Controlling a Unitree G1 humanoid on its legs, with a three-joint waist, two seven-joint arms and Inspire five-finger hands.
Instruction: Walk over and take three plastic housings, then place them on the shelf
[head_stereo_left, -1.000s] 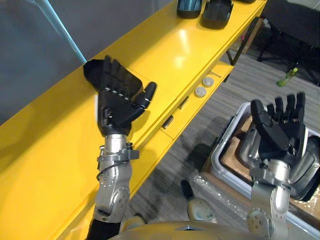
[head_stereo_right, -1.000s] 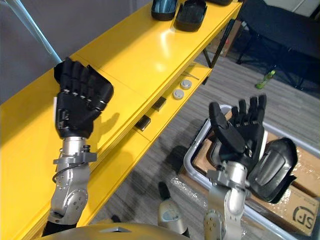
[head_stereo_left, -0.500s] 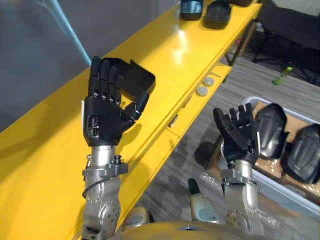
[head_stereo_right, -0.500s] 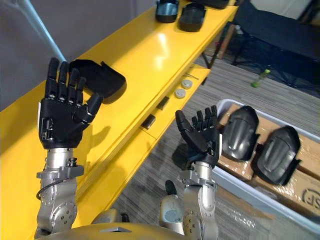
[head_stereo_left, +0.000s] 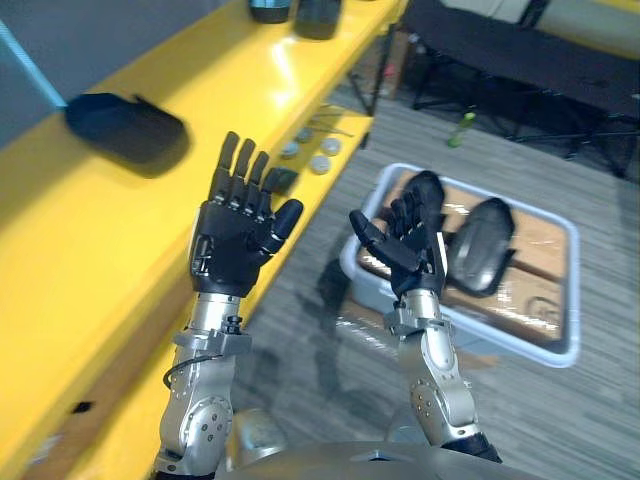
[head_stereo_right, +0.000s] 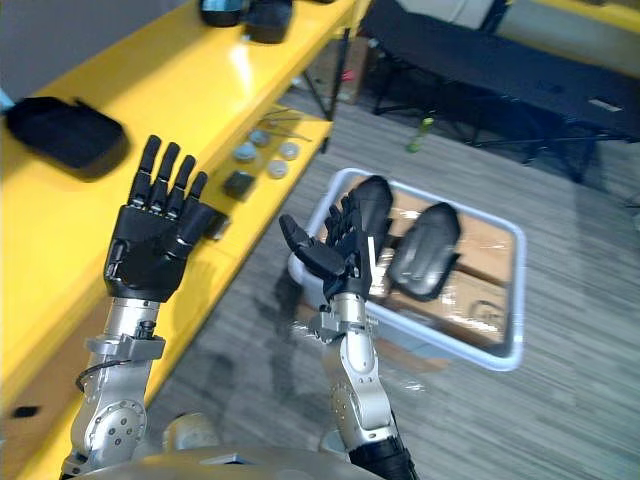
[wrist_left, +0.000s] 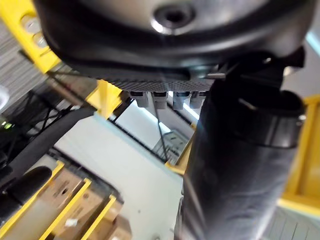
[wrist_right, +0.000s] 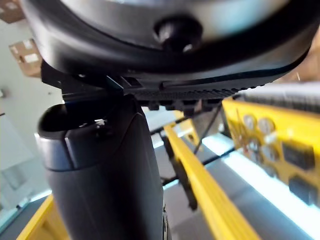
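Both my hands are raised in front of me and empty. My left hand (head_stereo_left: 238, 240) has its fingers straight and spread, and my right hand (head_stereo_left: 405, 250) is loosely open, holding nothing. One black housing (head_stereo_left: 125, 128) lies on the yellow shelf (head_stereo_left: 60, 260) at my ten o'clock. Two more dark shells (head_stereo_right: 245, 12) sit at its far end, near twelve. The white tray (head_stereo_left: 545, 350) on the floor at two o'clock holds one tray housing (head_stereo_left: 480, 245) and a second tray housing (head_stereo_right: 372, 198) just behind my right fingers. I judge the step in hand is a fetch from that tray. I should lower my right hand over the nearer one, wrap its curved back, and lift clear of the rim before swinging to the shelf's bare stretch.
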